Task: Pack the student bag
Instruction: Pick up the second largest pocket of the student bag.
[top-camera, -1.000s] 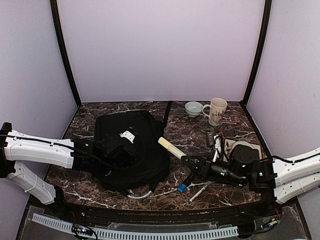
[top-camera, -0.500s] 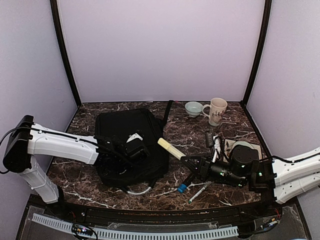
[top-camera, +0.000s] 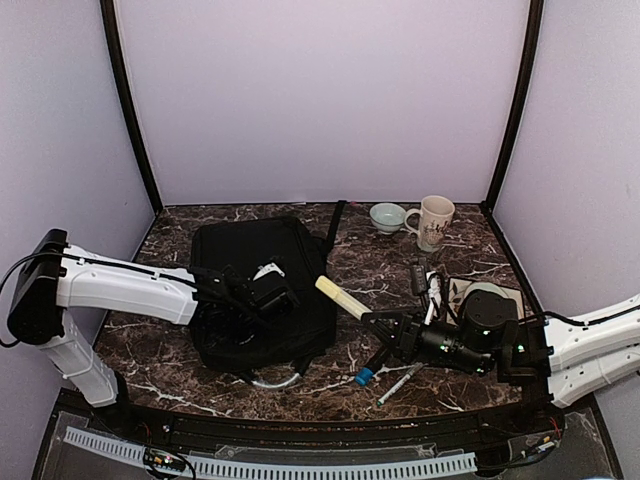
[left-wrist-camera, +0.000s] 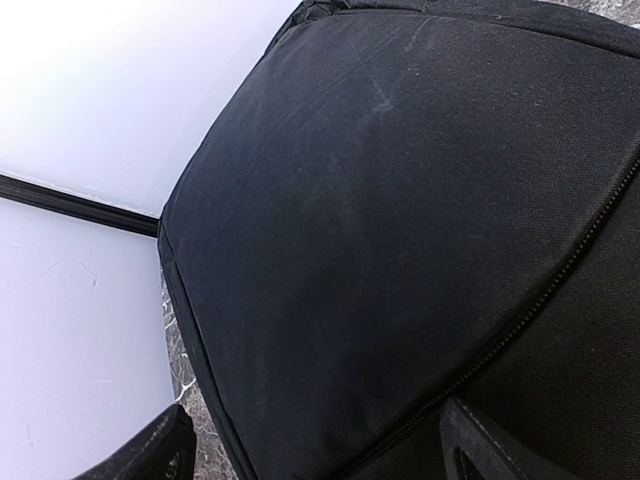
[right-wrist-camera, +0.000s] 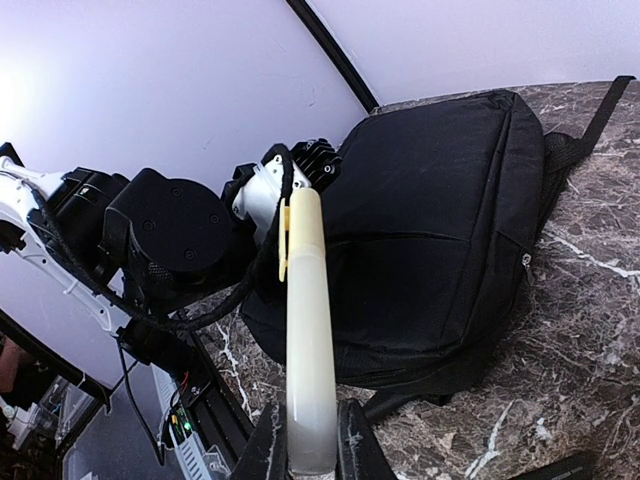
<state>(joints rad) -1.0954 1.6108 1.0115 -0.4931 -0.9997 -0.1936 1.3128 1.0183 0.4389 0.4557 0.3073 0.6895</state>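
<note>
Hanging over the student bag (top-camera: 225, 260), left hand (left-wrist-camera: 315, 415) released; at its 3 o'clock, right hand (right-wrist-camera: 310, 430) grasps cream tube (right-wrist-camera: 305, 330).

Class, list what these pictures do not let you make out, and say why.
- Top view: left gripper blends into the bag; jaws unclear.
- Left wrist: fingertips cut off by the bottom edge; contact with bag unclear.
- Top view: white thing mostly hidden by right arm.
- Right wrist: tube shows no label; kind unclear.
- Top view: mug print too small.
</note>
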